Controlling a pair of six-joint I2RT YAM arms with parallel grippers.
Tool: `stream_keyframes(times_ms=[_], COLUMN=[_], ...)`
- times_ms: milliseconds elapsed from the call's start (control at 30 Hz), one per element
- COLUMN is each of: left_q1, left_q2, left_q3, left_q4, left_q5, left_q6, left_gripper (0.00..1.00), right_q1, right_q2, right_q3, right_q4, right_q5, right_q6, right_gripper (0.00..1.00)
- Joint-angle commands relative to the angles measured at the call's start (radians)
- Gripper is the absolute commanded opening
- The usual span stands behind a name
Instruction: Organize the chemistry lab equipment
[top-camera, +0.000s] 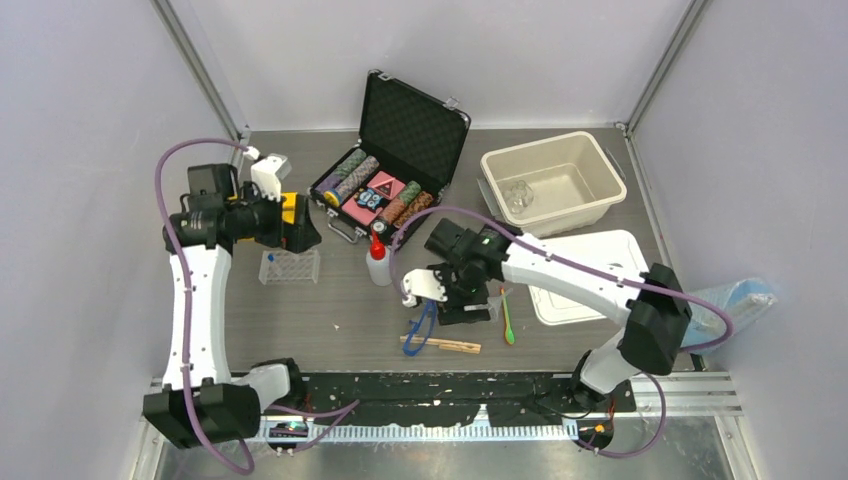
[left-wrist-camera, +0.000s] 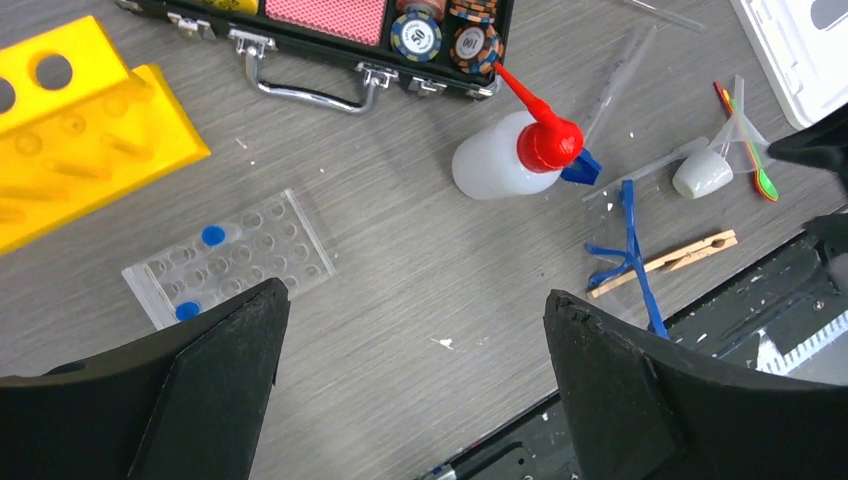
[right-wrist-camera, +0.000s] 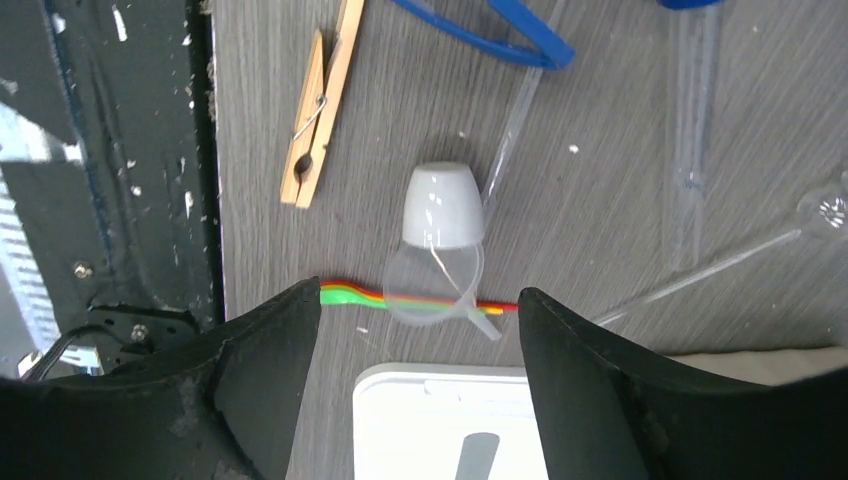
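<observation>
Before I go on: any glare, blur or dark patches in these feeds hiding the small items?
Top view: even light, soft shadows, sharp. Left wrist view: table in focus, the left gripper only dark featureless shapes at the bottom; the clear tube rack faint against the grey table. Right wrist view: crisp, no glare; the transparent funnel barely shows except where it overlaps the green spatula.

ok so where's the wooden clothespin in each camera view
top view: wooden clothespin lies flat, below the middle of the picture
left wrist view: right side, about mid height, lying at a slant
right wrist view: upper left, running almost straight up and down
shared landmark: the blue goggles sit right by it in all three
</observation>
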Motion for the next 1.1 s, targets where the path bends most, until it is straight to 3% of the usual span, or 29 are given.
stream_keyframes(times_ms=[0, 567, 800, 1067], left_q1=[0.026, 0.034, 0.034, 0.034], left_q2=[-0.091, -0.161, -0.135, -0.134], left_q3=[-0.042, -0.058, -0.037, -0.032], left_q4=[-0.024, -0.047, -0.044, -0.021], left_q5=[0.059, 0.038, 0.046, 0.102], left_q6=[-0.029, -0.011, -0.006, -0.005], left_gripper=[0.99, 1.0, 1.0, 1.0], right_q1=[0.06, 0.073, 0.07, -0.02], right_q2=[0.067, 0.209, 0.196, 0.109], right_q3=[-0.032, -0.216, -0.229, -0.101], right_q4=[0.145, 0.325, 0.353, 0.26], right_q5=[0.097, 0.152, 0.182, 0.096], right_q6=[0.071, 0.02, 0.011, 0.075], right_gripper=[0.76, 0.63, 0.41, 0.28])
